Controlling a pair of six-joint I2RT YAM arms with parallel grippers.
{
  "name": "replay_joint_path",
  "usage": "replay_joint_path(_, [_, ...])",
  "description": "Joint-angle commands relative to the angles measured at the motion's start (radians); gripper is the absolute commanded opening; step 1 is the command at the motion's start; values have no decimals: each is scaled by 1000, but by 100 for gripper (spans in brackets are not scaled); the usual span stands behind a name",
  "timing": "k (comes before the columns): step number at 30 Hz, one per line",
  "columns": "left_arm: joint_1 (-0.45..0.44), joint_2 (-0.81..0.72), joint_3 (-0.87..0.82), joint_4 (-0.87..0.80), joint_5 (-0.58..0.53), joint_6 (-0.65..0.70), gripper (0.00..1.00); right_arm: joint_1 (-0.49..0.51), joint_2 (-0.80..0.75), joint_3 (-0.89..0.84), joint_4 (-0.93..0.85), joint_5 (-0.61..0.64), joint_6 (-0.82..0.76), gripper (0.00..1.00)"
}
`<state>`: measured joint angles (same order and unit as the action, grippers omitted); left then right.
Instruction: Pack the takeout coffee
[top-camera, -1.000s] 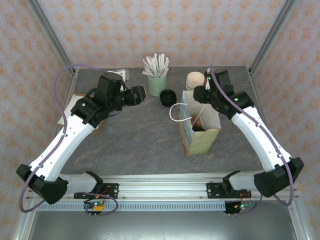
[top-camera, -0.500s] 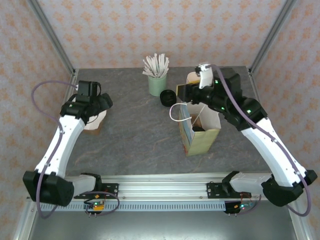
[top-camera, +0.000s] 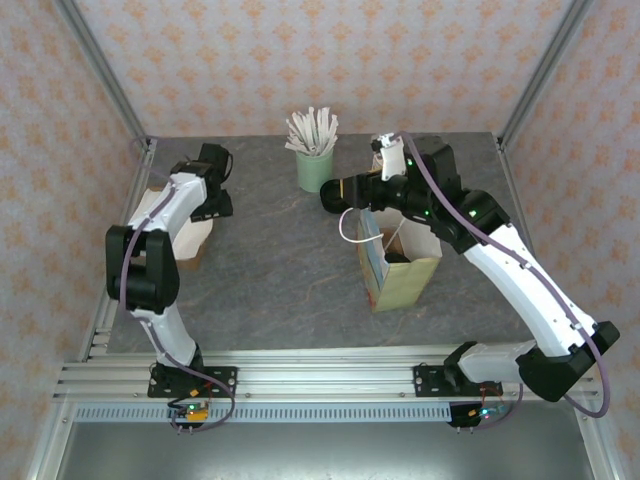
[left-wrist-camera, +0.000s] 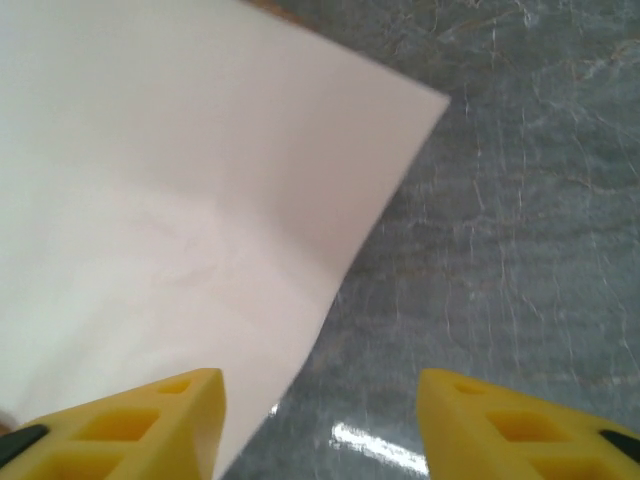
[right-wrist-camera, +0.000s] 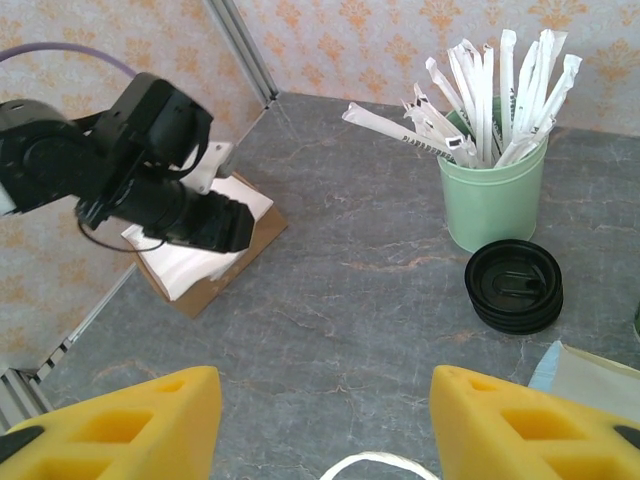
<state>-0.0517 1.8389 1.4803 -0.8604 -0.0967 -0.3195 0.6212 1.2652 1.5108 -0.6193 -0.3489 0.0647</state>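
takeout coffee (top-camera: 396, 258): dark lid seemingly already down inside paper bag (top-camera: 408, 278) | left gripper (left-wrist-camera: 320, 400): spread, empty, over napkins (left-wrist-camera: 180, 200) | right gripper (right-wrist-camera: 325, 400): spread, empty, facing black lids (right-wrist-camera: 514, 285) | remaining: probably extras only

apparently no readable text or labels

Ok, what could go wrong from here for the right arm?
The black lid sits close beside the mug of straws; the open right gripper might knock the mug. The bag's white handle loops just under that gripper and could snag it.
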Motion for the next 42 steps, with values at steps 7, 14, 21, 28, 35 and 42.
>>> replay_joint_path(7, [9, 167, 155, -83, -110, 72, 36, 3, -16, -11, 35, 2, -5, 58])
replay_joint_path(14, [19, 184, 170, -88, -106, 79, 19, 3, -13, -10, 29, 2, 3, 58])
replay_joint_path(21, [20, 155, 169, -101, -97, 74, 14, 3, -6, -16, 28, 2, 7, 58])
replay_joint_path(28, [22, 112, 152, -115, -104, 73, 13, 3, -9, -27, 26, 7, 8, 58])
replay_joint_path(35, [25, 77, 151, -131, -112, 77, 10, 3, -13, -32, 24, 7, 10, 57])
replay_joint_path(42, [39, 16, 156, -148, -133, 87, 0, 3, -17, -34, 22, 9, 14, 57])
